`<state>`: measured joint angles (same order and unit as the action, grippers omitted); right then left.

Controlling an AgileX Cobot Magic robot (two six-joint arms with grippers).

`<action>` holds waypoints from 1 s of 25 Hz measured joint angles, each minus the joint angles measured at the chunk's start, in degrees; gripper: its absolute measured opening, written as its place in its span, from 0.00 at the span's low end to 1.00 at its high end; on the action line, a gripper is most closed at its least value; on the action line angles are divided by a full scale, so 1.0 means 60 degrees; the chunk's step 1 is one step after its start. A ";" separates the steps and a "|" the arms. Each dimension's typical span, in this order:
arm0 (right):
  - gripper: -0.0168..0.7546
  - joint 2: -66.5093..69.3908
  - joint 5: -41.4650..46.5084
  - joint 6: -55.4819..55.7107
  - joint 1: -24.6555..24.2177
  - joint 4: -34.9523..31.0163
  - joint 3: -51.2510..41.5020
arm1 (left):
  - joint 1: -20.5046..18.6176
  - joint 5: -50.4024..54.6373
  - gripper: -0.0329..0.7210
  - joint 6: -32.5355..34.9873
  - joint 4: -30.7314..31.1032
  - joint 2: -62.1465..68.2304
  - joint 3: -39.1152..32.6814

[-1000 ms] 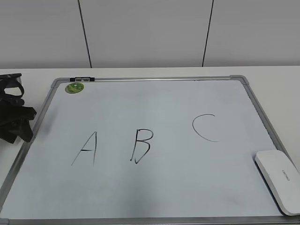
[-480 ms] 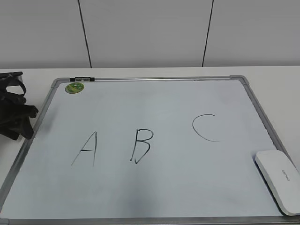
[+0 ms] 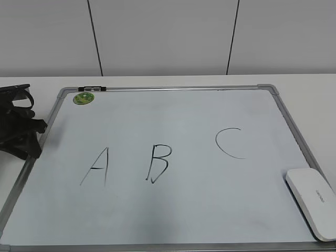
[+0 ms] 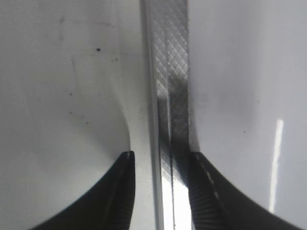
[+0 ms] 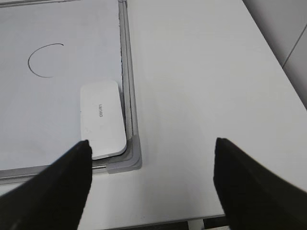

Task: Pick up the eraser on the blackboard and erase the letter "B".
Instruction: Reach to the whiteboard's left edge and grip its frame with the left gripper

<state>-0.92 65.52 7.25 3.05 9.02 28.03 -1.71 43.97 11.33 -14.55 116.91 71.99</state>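
The white eraser [image 3: 312, 202] lies flat at the near right corner of the blackboard [image 3: 184, 113]; it also shows in the right wrist view [image 5: 101, 119]. The letter "B" [image 3: 158, 163] is whole, between "A" [image 3: 97, 167] and "C" [image 3: 230, 143]. My left gripper [image 3: 35, 137] is at the board's left edge. In the left wrist view it [image 4: 160, 163] is open, its jaws straddling the grey frame [image 4: 172, 72]. My right gripper [image 5: 151, 148] is wide open and empty over the table, beside the board's corner and right of the eraser. It is out of the exterior view.
A small round green magnet [image 3: 84, 97] sits at the board's far left corner, beside a black clip on the frame [image 3: 92, 88]. The white table [image 5: 201, 86] extends right of the board to its edge. A wall stands behind.
My left gripper has moved right, onto the board's left frame. The eraser and letters have not moved.
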 joint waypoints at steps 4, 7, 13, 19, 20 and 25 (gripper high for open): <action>0.78 0.0000 0.0000 0.0000 0.0000 0.0000 0.0000 | 0.0000 0.0064 0.27 0.0000 -0.0119 0.0011 0.0020; 0.78 0.0000 0.0000 0.0000 0.0000 0.0000 0.0000 | 0.0000 0.0112 0.25 0.0000 -0.0181 0.0023 0.0033; 0.78 0.0000 0.0000 0.0000 0.0000 0.0000 0.0000 | 0.0000 0.0180 0.32 0.0000 -0.0220 0.0023 0.0033; 0.78 0.0000 0.0000 0.0000 0.0000 0.0000 0.0000 | -0.0015 0.0293 0.35 0.0000 -0.0319 0.0059 0.0111; 0.78 0.0000 0.0000 0.0000 0.0000 0.0000 0.0000 | -0.0020 0.0391 0.35 0.0000 -0.0319 0.0084 0.0184; 0.78 0.0000 0.0000 0.0000 0.0000 0.0000 0.0000 | -0.0020 0.0946 0.34 0.0000 -0.0358 0.0226 0.0541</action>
<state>-0.92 65.52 7.25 3.05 9.02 28.03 -1.83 49.65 11.33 -16.69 118.27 75.23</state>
